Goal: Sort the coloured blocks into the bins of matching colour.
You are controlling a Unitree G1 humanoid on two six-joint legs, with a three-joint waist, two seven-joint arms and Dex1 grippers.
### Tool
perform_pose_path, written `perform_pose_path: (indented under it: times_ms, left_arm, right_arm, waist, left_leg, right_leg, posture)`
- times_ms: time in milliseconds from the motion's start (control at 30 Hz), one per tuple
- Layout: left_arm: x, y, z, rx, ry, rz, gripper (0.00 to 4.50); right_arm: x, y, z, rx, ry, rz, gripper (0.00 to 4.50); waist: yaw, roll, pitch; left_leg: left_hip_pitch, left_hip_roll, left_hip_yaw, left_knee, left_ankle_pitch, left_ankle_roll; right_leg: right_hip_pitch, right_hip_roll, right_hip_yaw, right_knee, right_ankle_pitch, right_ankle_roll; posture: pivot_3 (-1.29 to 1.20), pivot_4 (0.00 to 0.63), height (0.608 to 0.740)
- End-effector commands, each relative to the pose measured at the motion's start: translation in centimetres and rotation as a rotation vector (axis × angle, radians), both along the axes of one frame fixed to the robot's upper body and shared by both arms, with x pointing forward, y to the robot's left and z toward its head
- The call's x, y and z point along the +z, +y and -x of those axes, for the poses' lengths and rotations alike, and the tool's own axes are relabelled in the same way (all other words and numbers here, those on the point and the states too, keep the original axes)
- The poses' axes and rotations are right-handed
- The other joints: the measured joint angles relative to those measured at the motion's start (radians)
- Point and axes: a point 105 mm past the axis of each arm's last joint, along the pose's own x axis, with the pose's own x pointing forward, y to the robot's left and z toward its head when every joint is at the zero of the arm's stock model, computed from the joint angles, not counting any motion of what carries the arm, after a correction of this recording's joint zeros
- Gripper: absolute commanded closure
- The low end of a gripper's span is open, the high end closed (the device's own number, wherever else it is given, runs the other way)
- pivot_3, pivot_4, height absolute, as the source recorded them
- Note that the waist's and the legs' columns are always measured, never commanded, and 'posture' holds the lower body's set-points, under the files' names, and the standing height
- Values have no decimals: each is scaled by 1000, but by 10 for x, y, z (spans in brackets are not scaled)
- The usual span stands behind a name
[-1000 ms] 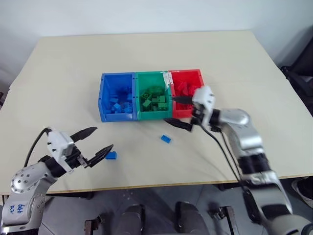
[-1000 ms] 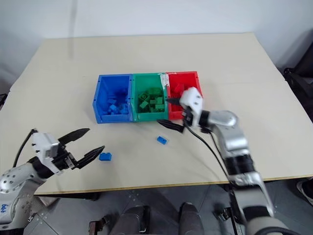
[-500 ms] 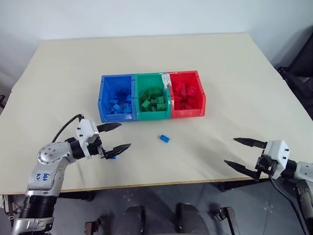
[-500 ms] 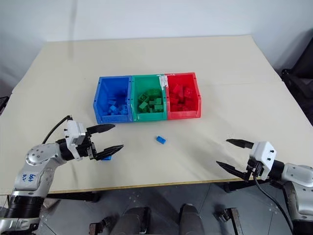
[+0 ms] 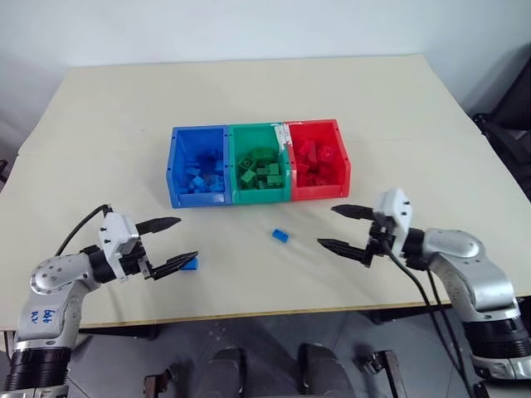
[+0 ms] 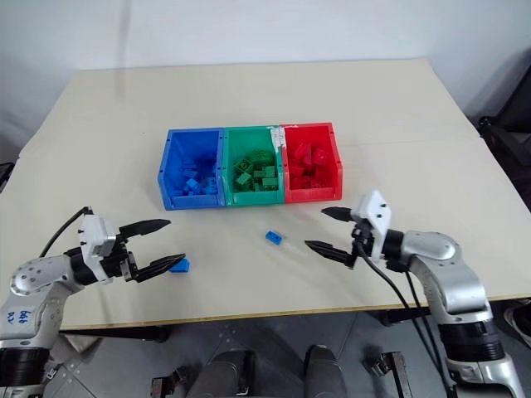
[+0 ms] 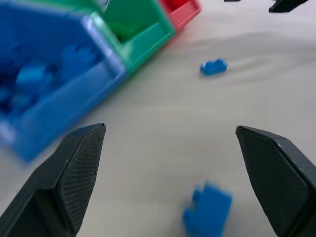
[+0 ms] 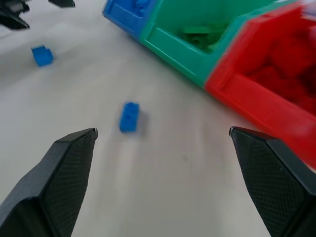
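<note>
Three joined bins stand mid-table: blue [image 5: 199, 197], green [image 5: 261, 196] and red [image 5: 319, 193], each holding several blocks of its own colour. Two blue blocks lie loose on the table. One blue block [image 5: 280, 235] rests in front of the green bin, just left of my right gripper [image 5: 325, 225], which is open and empty. The other blue block [image 5: 190, 264] lies near the front left, right by the lower fingertip of my open, empty left gripper [image 5: 188, 238]. The wrist views show the near block [image 7: 207, 215] and the middle block [image 8: 129, 116] on the tabletop ahead of the spread fingers.
The beige table [image 5: 398, 124] reaches far behind and to both sides of the bins. Its front edge runs close below both grippers. A dark chair [image 5: 510, 124] stands off the right edge.
My right gripper left the red bin, swung out to the front right, then came back in beside the middle blue block. My left gripper reached right, then drew back left. Both stayed open.
</note>
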Motion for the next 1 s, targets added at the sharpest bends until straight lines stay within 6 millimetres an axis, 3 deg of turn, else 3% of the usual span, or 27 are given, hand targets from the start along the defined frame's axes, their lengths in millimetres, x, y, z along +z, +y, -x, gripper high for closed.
perform_pose_path:
  times_ms: [33,267,300,367,633,700,733,1000]
  left_arm:
    - [14,9,14,50,-55,-11,0]
    - [11,-2,29,61,-22,22,0]
    - [10,-3,31,59,-15,23,0]
    - [9,-4,34,57,-2,23,0]
    - [11,-2,37,73,2,23,0]
    - [11,-2,37,81,2,29,0]
    - [11,-1,37,89,1,32,0]
    - [10,13,41,226,-32,85,0]
  right_arm:
    - [-12,21,-3,2,36,44,29]
    - [-40,50,-11,-16,2,134,29]
    - [-42,51,-13,-28,-4,140,199]
    - [-42,53,-15,-40,-12,139,663]
    - [-36,50,-16,-19,-58,172,3366]
    - [-29,54,-14,8,-72,158,3978]
    - [-23,57,-14,19,-80,136,4055]
    - [58,109,-37,46,-188,-83,4052]
  waist:
    - [1,0,0]
    - [9,-1,-1]
    - [6,-2,-1]
    - [2,-3,-2]
    - [2,-3,-2]
    - [3,-3,-2]
    - [3,-3,-2]
    - [-20,-3,-2]
  left_leg:
    - [0,0,0,0,0,0]
    - [-1,-3,-1,4,-3,3]
    - [-1,-3,0,4,-3,3]
    - [0,-2,0,4,-4,3]
    - [0,1,2,3,-5,1]
    - [0,1,2,4,-5,2]
    - [0,1,2,4,-5,2]
    - [0,6,3,3,-6,-1]
  right_leg:
    - [0,0,0,0,0,0]
    - [1,-2,-1,0,0,0]
    - [1,-2,-1,0,0,0]
    - [1,-1,-2,1,0,0]
    - [0,1,-1,1,0,-1]
    - [0,1,-1,1,0,-1]
    - [0,1,-1,1,0,-1]
    - [-2,6,-1,1,-1,-2]
  posture:
    - [0,150,740]
    - [0,150,740]
    - [0,150,740]
    - [0,150,740]
    - [0,150,740]
    - [0,150,740]
    - [0,150,740]
    - [0,150,740]
